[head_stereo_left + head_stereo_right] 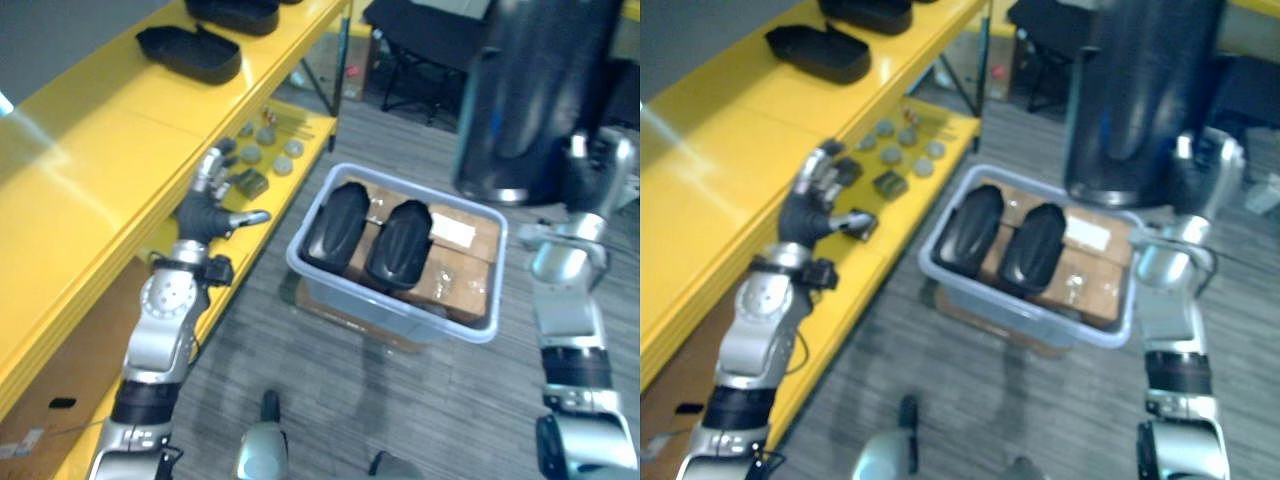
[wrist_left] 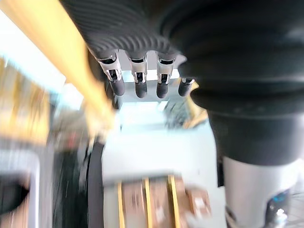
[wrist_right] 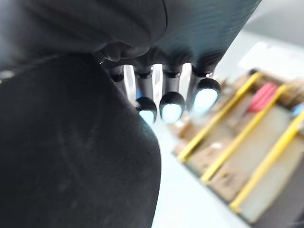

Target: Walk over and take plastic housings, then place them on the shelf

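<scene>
1. Up at 1 o'clock, a raised housing [image 1: 530,90], large and black, hangs in the air against the right hand [image 1: 590,172]; whether that hand is clamped on it, I cannot tell.
2. At 9 o'clock, the left hand [image 1: 205,212] is spread apart and holds nothing, over the lower board of the yellow shelf [image 1: 90,150], near small round parts [image 1: 262,155].
3. Dead centre, a grey bin [image 1: 390,312] sits on the floor with two binned housings [image 1: 335,228] [image 1: 398,243] side by side on cardboard boxes [image 1: 455,255].
4. At 11 o'clock, two shelved housings [image 1: 190,52] [image 1: 235,12] lie on the top board.
</scene>
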Robot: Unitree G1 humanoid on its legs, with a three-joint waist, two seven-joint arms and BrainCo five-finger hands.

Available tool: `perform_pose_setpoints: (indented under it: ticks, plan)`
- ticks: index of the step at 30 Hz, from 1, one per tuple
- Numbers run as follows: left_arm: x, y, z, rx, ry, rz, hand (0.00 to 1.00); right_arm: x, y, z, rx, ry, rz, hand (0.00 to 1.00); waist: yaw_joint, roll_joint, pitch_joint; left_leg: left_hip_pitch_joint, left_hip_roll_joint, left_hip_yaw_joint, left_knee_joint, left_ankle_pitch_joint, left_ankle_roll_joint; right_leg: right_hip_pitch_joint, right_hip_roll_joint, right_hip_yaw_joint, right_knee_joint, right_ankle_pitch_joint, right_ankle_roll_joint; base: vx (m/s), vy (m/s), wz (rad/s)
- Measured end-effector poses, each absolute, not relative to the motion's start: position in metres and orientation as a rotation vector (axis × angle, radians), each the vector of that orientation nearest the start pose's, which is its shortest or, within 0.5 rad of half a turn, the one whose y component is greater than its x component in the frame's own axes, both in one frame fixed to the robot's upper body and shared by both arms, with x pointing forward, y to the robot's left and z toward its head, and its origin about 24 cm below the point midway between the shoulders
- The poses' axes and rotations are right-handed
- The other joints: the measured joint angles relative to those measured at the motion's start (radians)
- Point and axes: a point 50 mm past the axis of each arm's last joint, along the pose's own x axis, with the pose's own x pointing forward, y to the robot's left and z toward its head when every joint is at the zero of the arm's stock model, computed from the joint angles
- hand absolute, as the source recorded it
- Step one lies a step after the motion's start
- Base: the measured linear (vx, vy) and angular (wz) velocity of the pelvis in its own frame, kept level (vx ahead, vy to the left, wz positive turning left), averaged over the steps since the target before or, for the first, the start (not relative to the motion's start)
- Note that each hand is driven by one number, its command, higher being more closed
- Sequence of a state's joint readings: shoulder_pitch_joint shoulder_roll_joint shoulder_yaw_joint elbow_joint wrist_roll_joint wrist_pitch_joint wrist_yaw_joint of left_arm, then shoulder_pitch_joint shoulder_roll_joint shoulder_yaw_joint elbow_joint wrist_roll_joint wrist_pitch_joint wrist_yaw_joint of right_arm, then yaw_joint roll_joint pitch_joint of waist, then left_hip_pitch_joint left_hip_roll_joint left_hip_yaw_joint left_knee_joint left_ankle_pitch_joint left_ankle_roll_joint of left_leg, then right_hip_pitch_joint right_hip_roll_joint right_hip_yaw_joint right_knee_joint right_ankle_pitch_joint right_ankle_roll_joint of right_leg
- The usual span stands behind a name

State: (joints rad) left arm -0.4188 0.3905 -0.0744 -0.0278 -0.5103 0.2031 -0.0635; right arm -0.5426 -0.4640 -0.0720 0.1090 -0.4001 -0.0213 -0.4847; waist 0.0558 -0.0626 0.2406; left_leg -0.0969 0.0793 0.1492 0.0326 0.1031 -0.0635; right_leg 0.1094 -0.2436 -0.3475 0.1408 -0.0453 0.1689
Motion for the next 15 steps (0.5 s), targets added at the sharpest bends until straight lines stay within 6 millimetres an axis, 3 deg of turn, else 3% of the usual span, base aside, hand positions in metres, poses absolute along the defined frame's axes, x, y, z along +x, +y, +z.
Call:
perform_pose_setpoints:
  ticks: [2, 6, 10, 15]
  plan:
    - [0.326, 0.153, 0.131, -0.162, -0.034, -0.343, 0.00, 0.323, -0.211, 0.226, -0.729, -0.721, -0.497, 1.00, -0.014, 0.004, -0.016, 0.022, -0.002, 0.004, -0.051, 0.032, -0.001, -0.001, 0.002, 0.003, -0.008, 0.000, 0.000, -0.07, 0.000, -0.10]
    - [0.327, 0.145, 0.109, -0.315, 0.093, -0.379, 0.00, 0.327, -0.190, 0.225, -0.787, -0.753, -0.381, 1.00, -0.013, 0.015, -0.029, 0.060, 0.000, 0.014, -0.113, 0.069, -0.005, 0.017, 0.012, 0.015, -0.036, -0.003, -0.005, -0.09, -0.010, -0.07]
    - [0.324, 0.132, 0.096, -0.458, 0.185, -0.442, 0.00, 0.331, -0.172, 0.216, -0.918, -0.773, -0.289, 1.00, -0.013, 0.034, -0.043, 0.059, 0.009, 0.012, -0.119, 0.084, -0.012, 0.021, 0.024, 0.014, -0.048, -0.015, -0.020, -0.11, -0.029, -0.02]
    - [0.321, 0.116, 0.089, -0.515, 0.211, -0.484, 0.00, 0.334, -0.160, 0.203, -1.030, -0.776, -0.206, 1.00, -0.016, 0.049, -0.057, 0.049, 0.022, -0.003, -0.120, 0.094, -0.014, 0.017, 0.038, -0.001, -0.053, -0.024, -0.025, -0.09, -0.020, 0.08]
